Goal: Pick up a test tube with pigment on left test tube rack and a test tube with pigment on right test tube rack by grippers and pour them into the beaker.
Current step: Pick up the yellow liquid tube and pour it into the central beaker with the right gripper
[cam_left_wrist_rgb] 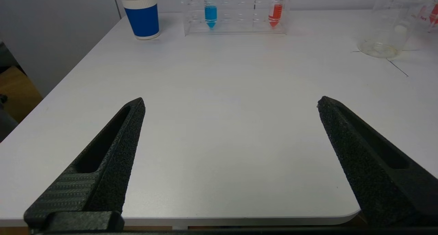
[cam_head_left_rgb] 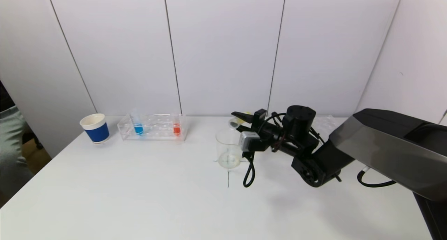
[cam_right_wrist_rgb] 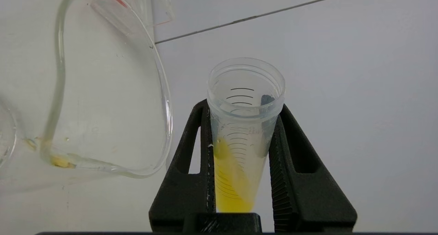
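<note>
The right hand [cam_head_left_rgb: 241, 119] pinches a test tube [cam_head_left_rgb: 234, 122] of yellow pigment, its fingers [cam_right_wrist_rgb: 191, 149] pressed on either side of the tube's [cam_right_wrist_rgb: 241, 135] body. In the head view the tube lies tipped nearly flat, its open mouth at the rim of the beaker [cam_head_left_rgb: 228, 148], on the beaker's right side. The right wrist view shows yellow liquid low in the tube's pointed end and streaked along its wall, the mouth just beside the beaker's [cam_right_wrist_rgb: 102, 91] rim, apart from it. A small yellow spot sits at the beaker's rim. The beaker stands upright on the table [cam_head_left_rgb: 139, 198], on a drawn cross mark.

The left hand [cam_left_wrist_rgb: 231, 103] is held well above the near edge of the table [cam_left_wrist_rgb: 222, 108], fingers [cam_left_wrist_rgb: 116, 142] spread wide with nothing between them, well apart from everything.

On the far left of the table stands the left rack [cam_head_left_rgb: 153, 127], clear, holding a blue tube [cam_head_left_rgb: 137, 124] towards its left end and a red tube [cam_head_left_rgb: 176, 125] towards its right, both upright. A blue cup [cam_head_left_rgb: 94, 128] with a white rim stands just left of the rack. The right rack [cam_head_left_rgb: 323, 123] is mostly hidden behind the right arm.
</note>
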